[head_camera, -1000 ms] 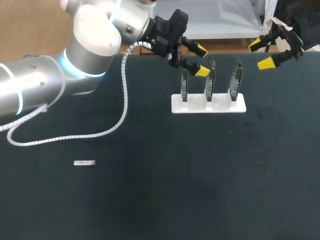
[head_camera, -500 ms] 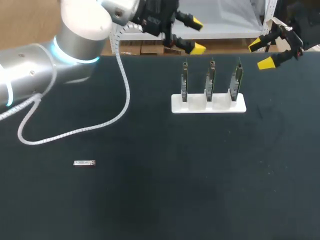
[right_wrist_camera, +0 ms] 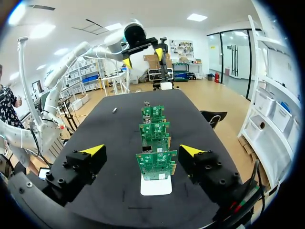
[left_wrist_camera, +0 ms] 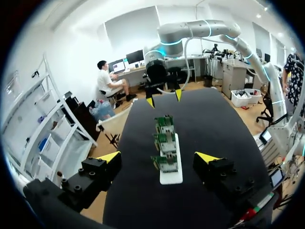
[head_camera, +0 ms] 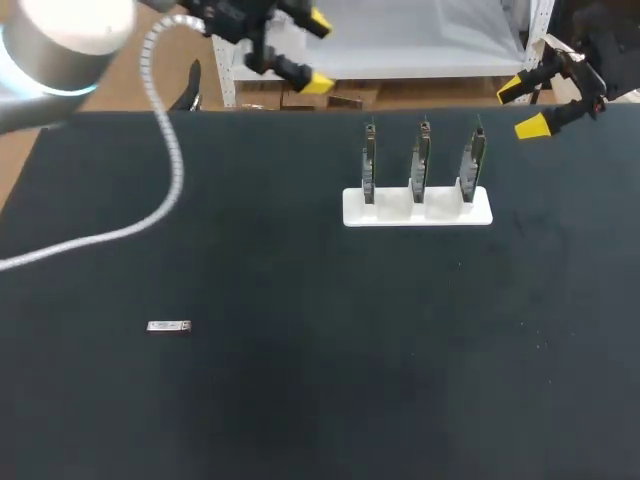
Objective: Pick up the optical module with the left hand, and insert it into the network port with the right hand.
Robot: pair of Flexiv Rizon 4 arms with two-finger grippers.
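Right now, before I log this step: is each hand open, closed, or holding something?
Left hand: open, holding nothing.
Right hand: open, holding nothing.

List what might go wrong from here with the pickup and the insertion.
1. The optical module is small and lies flat on the table, far from the open left gripper; a pinch could slip or skew it.
2. The left arm's white cable trails over the table and might sweep the module.
3. The three boards stand close together in the white holder; the right gripper may knock a neighbour.
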